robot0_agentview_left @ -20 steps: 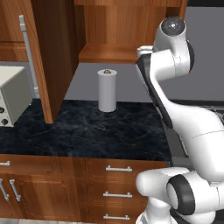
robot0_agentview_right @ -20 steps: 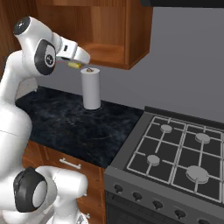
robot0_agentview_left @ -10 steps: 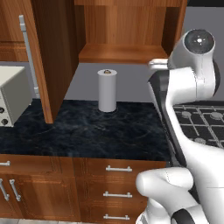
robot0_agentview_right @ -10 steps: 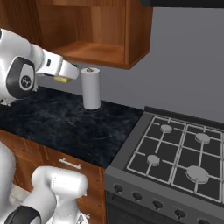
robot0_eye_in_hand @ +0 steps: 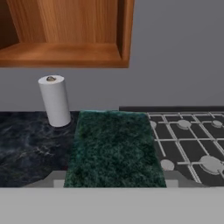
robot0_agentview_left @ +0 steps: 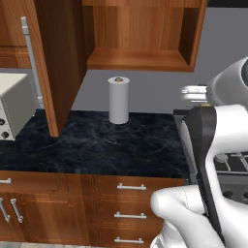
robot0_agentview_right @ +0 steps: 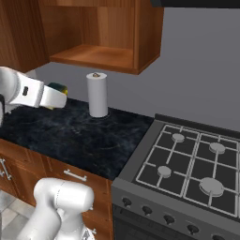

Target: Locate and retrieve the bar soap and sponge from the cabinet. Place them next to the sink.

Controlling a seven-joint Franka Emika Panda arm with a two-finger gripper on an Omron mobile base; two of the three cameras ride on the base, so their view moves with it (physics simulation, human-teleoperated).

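Sponge [robot0_eye_in_hand: 114,148] between fingers [robot0_agentview_right: 58,96], green side up

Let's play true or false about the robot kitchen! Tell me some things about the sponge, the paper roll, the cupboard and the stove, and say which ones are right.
1. The gripper is holding the sponge. True.
2. The paper towel roll is lying on its side. False: it stands upright on the dark counter.
3. The cabinet door is open. True: the shelf inside can be seen.
4. A pot sits on the stove. False: the burners are bare.
5. The sponge's green scouring side faces the hand camera. True.
6. The sponge rests on the cabinet shelf. False: it is out over the counter in the gripper.
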